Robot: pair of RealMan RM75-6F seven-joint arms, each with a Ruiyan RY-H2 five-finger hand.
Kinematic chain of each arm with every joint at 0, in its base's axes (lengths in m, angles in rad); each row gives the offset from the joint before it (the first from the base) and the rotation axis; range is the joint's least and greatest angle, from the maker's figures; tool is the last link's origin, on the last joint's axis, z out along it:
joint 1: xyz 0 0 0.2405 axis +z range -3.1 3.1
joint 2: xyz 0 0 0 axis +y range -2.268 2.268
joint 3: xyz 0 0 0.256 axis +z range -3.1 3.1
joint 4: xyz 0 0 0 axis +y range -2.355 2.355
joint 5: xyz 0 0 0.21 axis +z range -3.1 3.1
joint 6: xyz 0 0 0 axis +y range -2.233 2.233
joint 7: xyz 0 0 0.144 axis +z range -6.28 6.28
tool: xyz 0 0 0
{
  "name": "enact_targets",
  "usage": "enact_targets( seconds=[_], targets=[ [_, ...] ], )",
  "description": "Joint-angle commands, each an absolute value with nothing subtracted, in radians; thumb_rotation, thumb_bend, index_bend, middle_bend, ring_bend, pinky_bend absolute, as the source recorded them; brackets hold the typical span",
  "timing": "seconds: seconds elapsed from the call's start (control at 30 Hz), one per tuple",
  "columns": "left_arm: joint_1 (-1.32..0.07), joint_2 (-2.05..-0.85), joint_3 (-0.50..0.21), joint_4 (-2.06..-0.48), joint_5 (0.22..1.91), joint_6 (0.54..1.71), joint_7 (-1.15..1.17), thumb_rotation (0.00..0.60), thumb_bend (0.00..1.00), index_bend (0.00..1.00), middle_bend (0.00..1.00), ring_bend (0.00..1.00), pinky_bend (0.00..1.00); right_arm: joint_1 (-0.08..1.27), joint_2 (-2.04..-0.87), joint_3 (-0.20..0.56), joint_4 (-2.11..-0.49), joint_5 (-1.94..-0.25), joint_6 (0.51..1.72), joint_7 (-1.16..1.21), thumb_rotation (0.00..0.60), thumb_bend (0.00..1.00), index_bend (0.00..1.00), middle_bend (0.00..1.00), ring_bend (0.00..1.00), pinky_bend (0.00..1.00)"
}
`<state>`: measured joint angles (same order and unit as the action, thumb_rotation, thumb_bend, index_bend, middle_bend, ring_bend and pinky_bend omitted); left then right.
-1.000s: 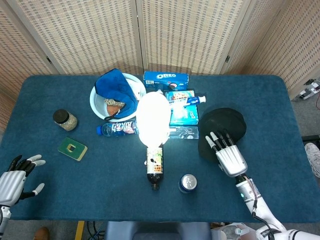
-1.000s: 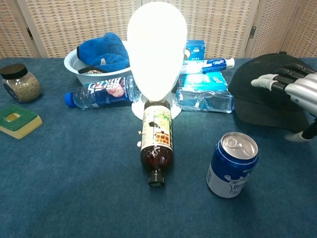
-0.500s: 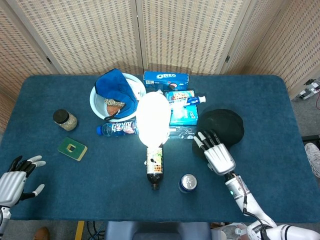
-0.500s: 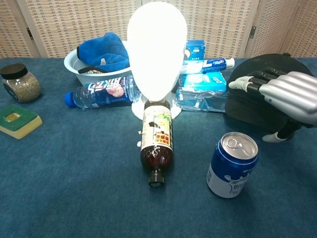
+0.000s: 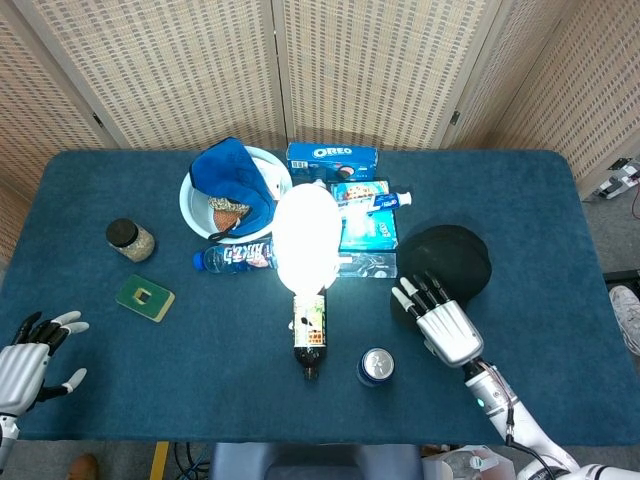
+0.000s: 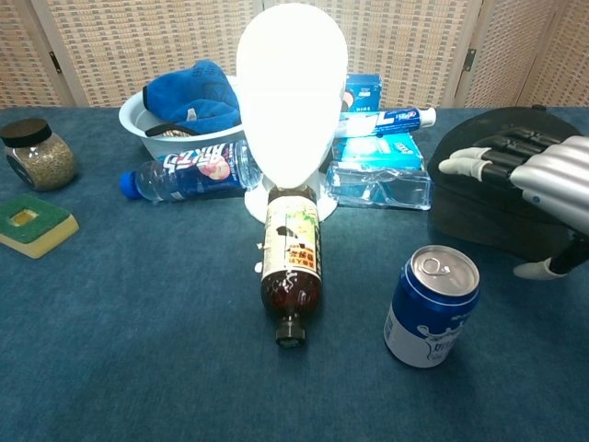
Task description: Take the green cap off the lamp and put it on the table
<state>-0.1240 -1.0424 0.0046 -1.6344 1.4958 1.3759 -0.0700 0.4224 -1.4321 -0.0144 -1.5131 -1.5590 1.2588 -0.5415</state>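
Head view: the green cap (image 5: 452, 255) is seen lying on the bench (image 5: 560, 330), to the right of the lamp (image 5: 306, 238). It looks very dark here.
Lamp: it is lit and bare. Nothing is seen on top of it.
Right hand: the right hand (image 5: 440, 320) is seen at the near edge of the cap, palm down.
Right fingers: the fingers (image 5: 415, 293) are held straight and a little apart. Nothing is pinched in them. Their tips lie over the cap's near rim, but whether the rim is touched cannot be told.
What has changed: half a second ago the right hand was a bit more to the left and further up the bench. Now it has been pulled back and to the right. The cap has been shifted only a tiny bit.
Chest view: the same hand is seen at the right edge, with the fingers out flat in front of the cap.
Left hand: the left hand (image 5: 25, 355) is kept low at the far left corner, fingers spread, with nothing held. It has not been moved.
Can: a blue can (image 5: 375, 366) stands just beside the right hand and is not touched.
What it means: the cap still moves along with the right hand, so the job is still under way.
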Motion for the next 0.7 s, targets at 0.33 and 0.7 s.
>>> enact_targets(
  seconds=[0.33,0.7],
  targets=[
    [-0.132,-1.039,0.004,-1.648,1.499,1.368,-0.056,0.6,0.23,0.26,0.17,0.16,0.0,0.366,-1.388,-0.054,-1.534,-1.568,1.275,-0.51,0.6,0.0,0.0,0.0,0.0,0.0],
    [-0.126,-1.033,0.004,-1.651,1.499,1.38,-0.057,0.6,0.23,0.26,0.17,0.16,0.0,0.337,-1.382,-0.032,-1.545,-1.589,1.331,-0.553,0.6,0.0,0.0,0.0,0.0,0.0]
  ],
)
